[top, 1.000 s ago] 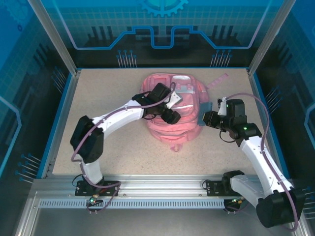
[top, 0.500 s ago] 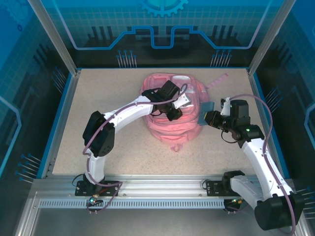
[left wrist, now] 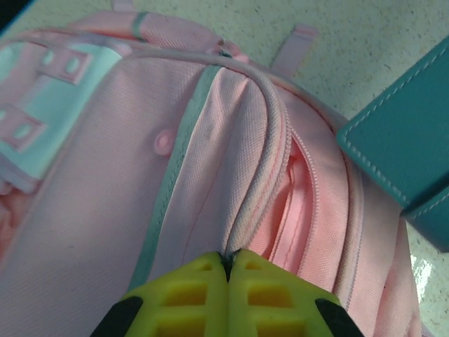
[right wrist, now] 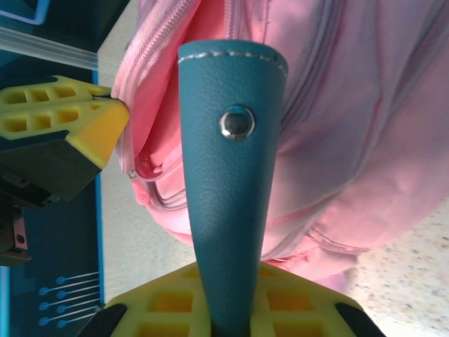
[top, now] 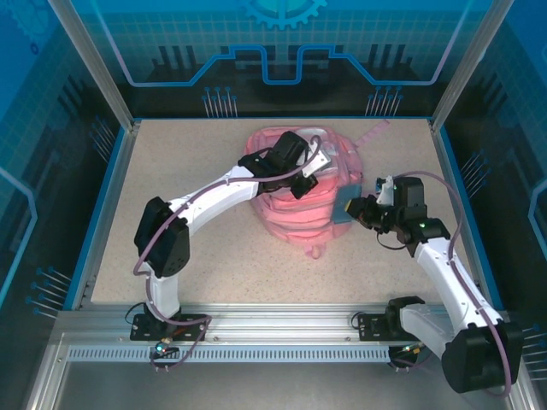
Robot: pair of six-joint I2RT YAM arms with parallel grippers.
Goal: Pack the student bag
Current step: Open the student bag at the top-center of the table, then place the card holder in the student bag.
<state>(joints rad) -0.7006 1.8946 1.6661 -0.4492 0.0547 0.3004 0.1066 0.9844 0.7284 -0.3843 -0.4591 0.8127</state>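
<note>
Two grips, left claw (left wrist: 226,258) — bag (left wrist: 105,175), right claw (right wrist: 224,303) — pouch (right wrist: 228,175)

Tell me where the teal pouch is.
In the top view the teal pouch is right of centre, clamped in the right gripper at the right side of the pink backpack.

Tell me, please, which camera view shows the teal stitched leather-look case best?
The right wrist view: the teal stitched leather-look case runs up the middle, silver snap visible, clamped in the right hand. The left wrist view catches one corner beside the pink fabric backpack; the top view shows a small teal patch.
</note>
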